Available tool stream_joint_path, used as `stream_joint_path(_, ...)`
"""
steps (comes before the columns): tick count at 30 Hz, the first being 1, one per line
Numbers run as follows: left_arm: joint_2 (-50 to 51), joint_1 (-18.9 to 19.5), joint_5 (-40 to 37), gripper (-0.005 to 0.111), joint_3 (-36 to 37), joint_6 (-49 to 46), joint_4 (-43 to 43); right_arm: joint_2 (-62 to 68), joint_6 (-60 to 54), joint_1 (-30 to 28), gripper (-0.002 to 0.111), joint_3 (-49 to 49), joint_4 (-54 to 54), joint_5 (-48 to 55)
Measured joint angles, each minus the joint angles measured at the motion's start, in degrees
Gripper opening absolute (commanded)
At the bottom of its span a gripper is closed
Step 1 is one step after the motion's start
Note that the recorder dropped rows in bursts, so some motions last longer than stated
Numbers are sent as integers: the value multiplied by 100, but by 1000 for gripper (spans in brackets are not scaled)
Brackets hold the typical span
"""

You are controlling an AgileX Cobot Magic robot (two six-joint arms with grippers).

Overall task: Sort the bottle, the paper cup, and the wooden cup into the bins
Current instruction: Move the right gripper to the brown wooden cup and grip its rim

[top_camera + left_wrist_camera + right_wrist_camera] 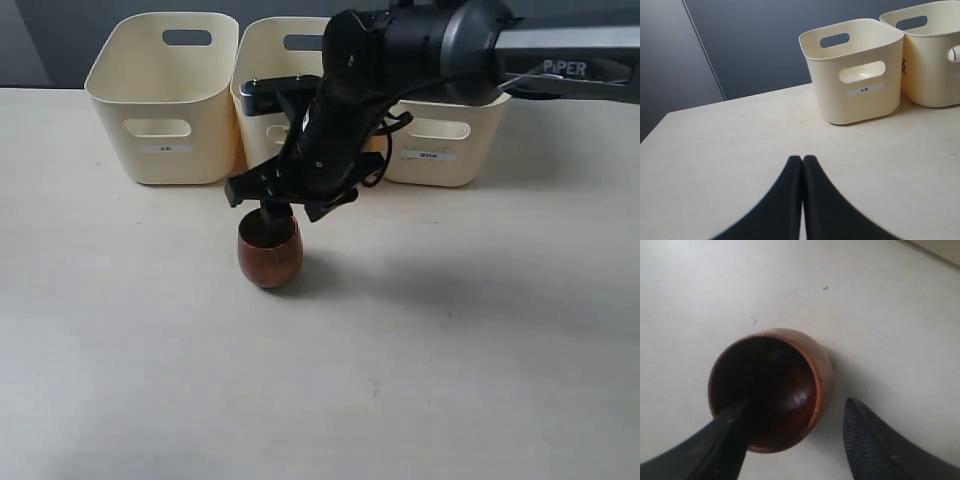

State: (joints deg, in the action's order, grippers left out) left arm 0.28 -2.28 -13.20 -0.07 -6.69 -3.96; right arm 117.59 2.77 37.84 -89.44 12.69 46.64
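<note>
Open cream worktop (420, 380) along the front edge and both side edges offers unobstructed passage. Three cream plastic bins (165, 95) with rounded corners stand in a row along the rear edge, nearly touching, blocking passage there. The reddish-brown rounded wooden cup (269, 250) stands upright near the centre, just before the bins. The black right gripper (795, 440) straddles its rim, one finger inside, one outside.
</note>
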Motion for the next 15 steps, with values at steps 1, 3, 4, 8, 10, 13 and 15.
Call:
stream_joint_path(1,0,0,0,0,0,0,0,21,0,0,54,0,0,-26)
stream_joint_path(3,0,0,0,0,0,0,0,105,9,0,54,0,-9,-104)
stream_joint_path(4,0,0,0,0,0,0,0,190,45,0,54,0,-9,-144)
stream_joint_path(8,0,0,0,0,0,0,0,316,78,0,54,0,-9,-278)
stream_joint_path(10,0,0,0,0,0,0,0,316,92,0,41,0,-9,-315)
stream_joint_path(13,0,0,0,0,0,0,0,316,92,0,3,0,-9,-314)
stream_joint_path(15,0,0,0,0,0,0,0,316,92,0,0,8,-57,-292)
